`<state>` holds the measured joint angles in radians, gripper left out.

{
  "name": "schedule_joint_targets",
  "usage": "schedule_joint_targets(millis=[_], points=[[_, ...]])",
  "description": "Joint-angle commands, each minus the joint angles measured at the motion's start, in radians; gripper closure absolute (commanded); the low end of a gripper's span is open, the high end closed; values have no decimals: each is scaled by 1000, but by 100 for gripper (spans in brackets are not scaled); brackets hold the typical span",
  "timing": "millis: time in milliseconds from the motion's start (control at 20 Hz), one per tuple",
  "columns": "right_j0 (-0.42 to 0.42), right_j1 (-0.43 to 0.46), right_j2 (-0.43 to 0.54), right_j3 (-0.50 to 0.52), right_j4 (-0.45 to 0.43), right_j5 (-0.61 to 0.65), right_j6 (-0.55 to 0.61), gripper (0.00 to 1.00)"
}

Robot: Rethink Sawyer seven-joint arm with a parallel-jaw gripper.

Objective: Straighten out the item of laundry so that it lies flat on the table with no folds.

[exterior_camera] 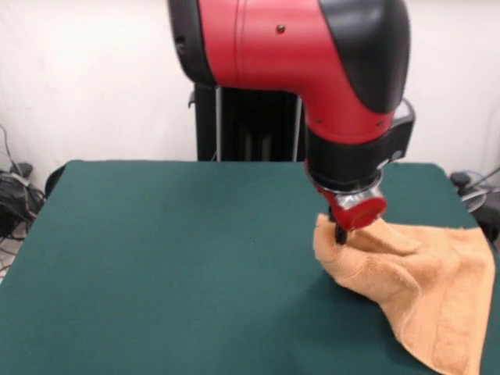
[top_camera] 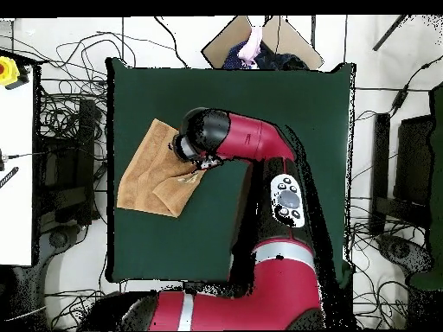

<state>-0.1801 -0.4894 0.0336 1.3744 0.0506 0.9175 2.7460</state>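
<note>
- Claw [exterior_camera: 341, 232]: down at the inner edge of the towel [exterior_camera: 422, 289]. Only a dark tip shows under the red wrist disc, right at the cloth. The cloth rises to a small peak there, which hints at a pinch, and the claw is clenched.
- Towel, front view, nearest part: one corner hangs toward the front right of the surface [exterior_camera: 156, 266], running out of the bottom of the picture. A woven band shows along that lower stretch.
- Towel, middle: rumpled, with a fold crossing from the peak toward the right edge. Not flat yet.
- Overhead view: towel [top_camera: 143, 177] lies at one side edge of the surface [top_camera: 285, 112], a flap doubled over near the arm [top_camera: 247, 138].
- Handling, my judgement: soft, limp, light terry; it will drape and drag, not slide stiffly. The felt-like top probably grips it, so lifting beats pushing.
- Where to hold, my judgement: a free corner or hem of the doubled flap, then draw it outward.
- Far side: black pedestal [exterior_camera: 250, 125] and white wall.
</note>
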Motion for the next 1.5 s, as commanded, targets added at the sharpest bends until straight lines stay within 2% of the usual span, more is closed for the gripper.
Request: schedule_joint_targets(millis=[50, 300, 600, 1100, 1500], points=[[-36, 45, 128, -78, -60, 84, -236, 100], [-70, 84, 142, -185, -120, 161, -301, 100], [-107, 153, 167, -296, -170, 192, -379, 100], [-143, 309, 190, -600, -261, 342, -544, 100], [-158, 353, 169, -649, -266, 332, -592, 100]])
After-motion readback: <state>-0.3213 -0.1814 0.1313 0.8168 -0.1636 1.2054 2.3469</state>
